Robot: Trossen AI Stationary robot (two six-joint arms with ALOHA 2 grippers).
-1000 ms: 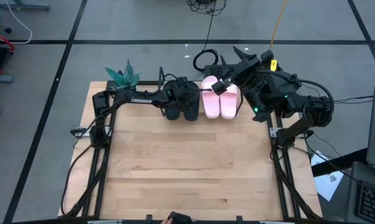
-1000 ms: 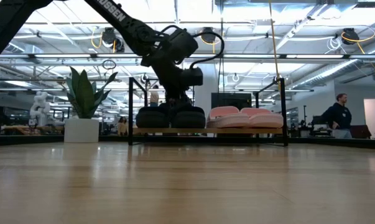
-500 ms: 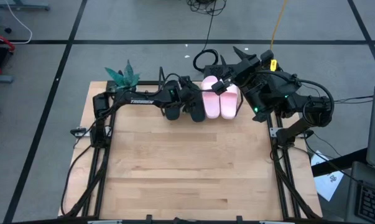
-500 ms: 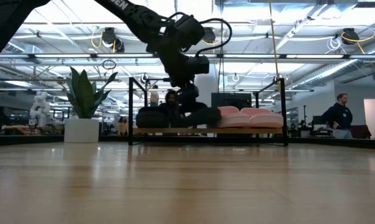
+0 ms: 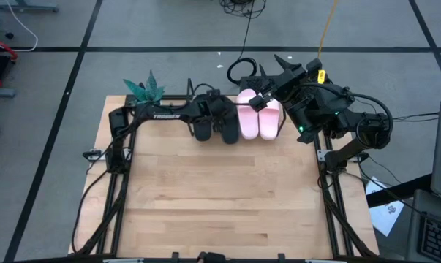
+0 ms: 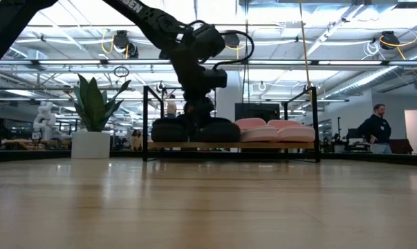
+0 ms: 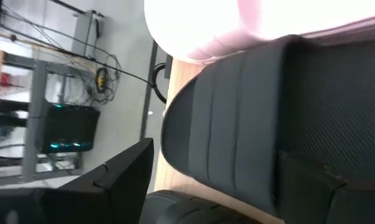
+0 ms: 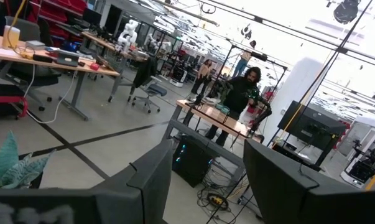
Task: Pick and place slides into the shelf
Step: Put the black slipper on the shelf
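All four slides sit on the low wooden shelf with its thin black wire frame point(image 5: 279, 136), along the upper edge of the high view: the matte black pair of open-toe slides point(image 5: 216, 121) left of centre, the light pink pair point(image 5: 260, 117) touching them on the right. The left gripper point(image 5: 214, 111) hangs right over the black pair, and its fingers are partly spread, though the arm hides them from above. The right gripper point(image 5: 258, 100) waits folded at the upper right, just behind the pink slides, with its fingers point(image 8: 151, 177) held part open on nothing.

The risk from here: if the left gripper has any hold on a strap when it lifts, it could drag a black slide off the board, or shove it into the pink neighbour it already presses against. A sideways pull looks likelier to cause that than a straight rise.

The low view gives what the top-down cannot: both pairs lie level on the shelf board point(image 6: 277, 145), soles flat. The left wrist view goes closer still, showing the ribbed black strap point(image 7: 237, 155) tight against a pink slide point(image 7: 199, 25). The potted green plant point(image 6: 94, 114) stands clear at left.
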